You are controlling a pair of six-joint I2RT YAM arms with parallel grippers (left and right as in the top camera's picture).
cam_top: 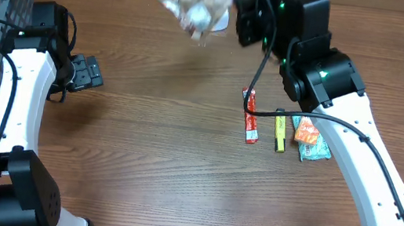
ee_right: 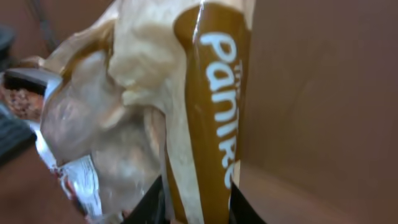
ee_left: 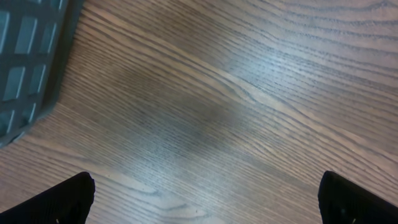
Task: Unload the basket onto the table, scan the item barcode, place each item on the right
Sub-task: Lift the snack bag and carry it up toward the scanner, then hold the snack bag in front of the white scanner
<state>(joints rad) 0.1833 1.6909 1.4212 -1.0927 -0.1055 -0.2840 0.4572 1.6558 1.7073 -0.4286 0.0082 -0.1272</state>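
Right claw (ee_right: 198, 208) is clamping a bag (cam_top: 198, 1) high above the tabletop's (cam_top: 163, 163) far side; left claw (ee_left: 208, 202) is hanging wide apart. Lifting looks done; next, turning the barcode scanner-ward.

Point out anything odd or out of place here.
Nothing spilled. The snack bag is crumpled, pinched at one edge in the right gripper. A red packet, yellow packet and teal packet lie loose at mixed angles.
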